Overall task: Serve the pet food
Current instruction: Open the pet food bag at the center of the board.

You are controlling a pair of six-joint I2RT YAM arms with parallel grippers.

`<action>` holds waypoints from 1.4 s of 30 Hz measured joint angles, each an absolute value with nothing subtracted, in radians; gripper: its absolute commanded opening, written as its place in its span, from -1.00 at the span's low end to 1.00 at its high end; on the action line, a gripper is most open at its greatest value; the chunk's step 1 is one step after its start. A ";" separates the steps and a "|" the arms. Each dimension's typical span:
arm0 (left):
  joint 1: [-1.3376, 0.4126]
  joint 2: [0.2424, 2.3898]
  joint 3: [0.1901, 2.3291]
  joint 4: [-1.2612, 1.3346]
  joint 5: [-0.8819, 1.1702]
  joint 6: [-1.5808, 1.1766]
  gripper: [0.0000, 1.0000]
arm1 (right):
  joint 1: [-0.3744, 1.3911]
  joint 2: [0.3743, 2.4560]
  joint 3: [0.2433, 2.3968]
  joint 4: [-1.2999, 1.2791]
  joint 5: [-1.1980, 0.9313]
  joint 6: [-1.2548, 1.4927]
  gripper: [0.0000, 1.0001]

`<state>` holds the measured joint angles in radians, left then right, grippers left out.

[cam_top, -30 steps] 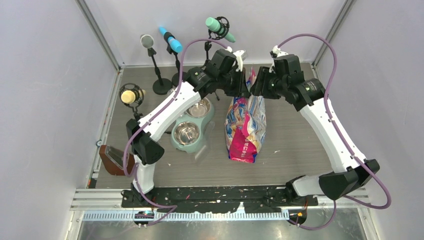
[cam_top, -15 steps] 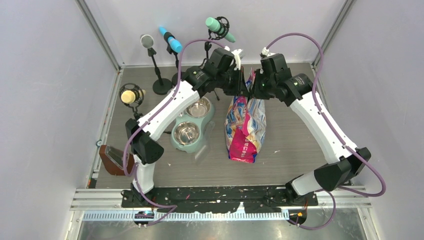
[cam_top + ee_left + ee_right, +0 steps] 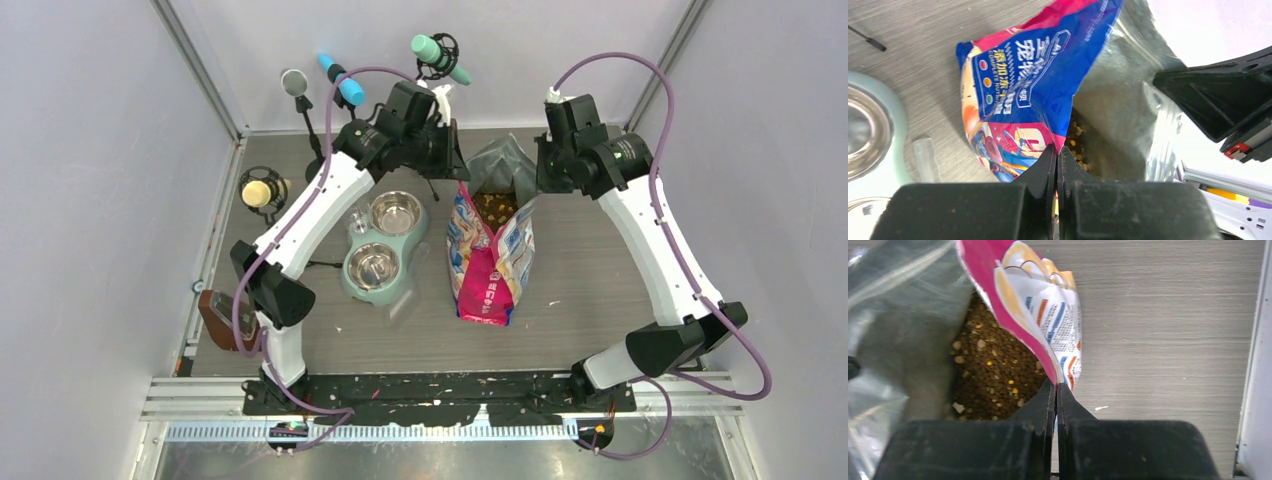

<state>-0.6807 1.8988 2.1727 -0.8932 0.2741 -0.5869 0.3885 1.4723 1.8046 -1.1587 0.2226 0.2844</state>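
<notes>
The grey surface (image 3: 600, 300) carried everything, and both arms reached to its far part. The glossy bag (image 3: 488, 270) lay between the two end effectors with its bottom toward the arm bases and its mouth spread wide between them, the silver lining showing.

The left end effector (image 3: 455, 170) was closed tight on the blue and pink printed wall of the mouth; in its wrist view, the left end effector (image 3: 1056, 150) had its fingers pressed together with the film's edge between them. The right end effector (image 3: 540, 180) gripped the opposite wall in the same way; in its own view, the right end effector (image 3: 1055, 385) pinched the pink and white edge, with no gap left between the fingers.

The mint-green feeder (image 3: 417, 240) stood on the surface just beside the bag, on the left end effector's side and nearer the bases than its tips, with both steel bowls bare.

The pet food (image 3: 495, 205) sat inside the bag, directly between the end effectors. It showed as a brown heap with a few pale and yellow bits (image 3: 993, 370), just past the right end effector's tips.

A clear plastic piece (image 3: 925, 157) lay on the surface between the feeder and the bag, to the left of the left end effector's fingers.
</notes>
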 measured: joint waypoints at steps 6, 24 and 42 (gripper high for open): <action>-0.658 1.890 2.173 -0.921 0.277 -0.545 -0.96 | 0.360 1.473 1.814 -1.196 0.212 0.238 -0.87; -0.700 1.878 2.190 -0.935 0.242 -0.392 0.76 | 0.406 1.470 1.781 -1.162 0.083 0.254 0.27; -0.731 1.969 2.229 -0.977 0.175 -0.440 -0.66 | 0.423 1.359 1.588 -1.085 0.158 0.383 -0.90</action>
